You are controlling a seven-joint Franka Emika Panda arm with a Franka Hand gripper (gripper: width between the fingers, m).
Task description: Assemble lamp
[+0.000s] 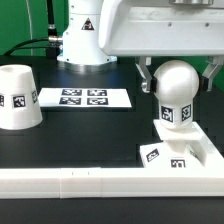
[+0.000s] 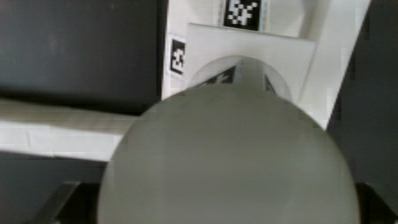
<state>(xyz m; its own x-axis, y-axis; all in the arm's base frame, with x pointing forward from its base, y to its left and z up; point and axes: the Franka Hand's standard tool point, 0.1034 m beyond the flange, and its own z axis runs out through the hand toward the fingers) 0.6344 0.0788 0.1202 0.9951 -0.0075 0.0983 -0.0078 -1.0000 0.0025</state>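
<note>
We start at the gripper (image 1: 178, 80). Its jaws straddle the ball top of the bulb (image 1: 177, 100), one dark finger (image 1: 147, 78) on each side. From the exterior view we can tell that the pads press the ball.

The bulb stands upright on the base (image 1: 185, 152). The base sits near the table corner on the exterior view's right, just behind the long white rail (image 1: 100, 183) that runs along the table's near edge.

We judge the step in hand to be seating the bulb in the base, probably by turning it. To do it well, we would keep the wrist straight above the bulb's axis and grip the ball evenly, so it does not squirt out. We would also turn without side pull, since the base lies loose and could slide or twist against the rail.

Further out, the shade (image 1: 18, 97) waits mouth down toward the table edge on the exterior view's left, well apart from the base. The marker board (image 1: 85, 98) lies mid-table, toward the far edge.

The exterior view shows us the whole stack, how upright it stands, and the parts to come. The wrist view shows the bulb (image 2: 222, 150), blurred and large in the lower middle, with a tagged slice of the base (image 2: 267, 50) beyond it. That slice tells us how well the dome is centred under the hand. The shade does not appear there at all.
</note>
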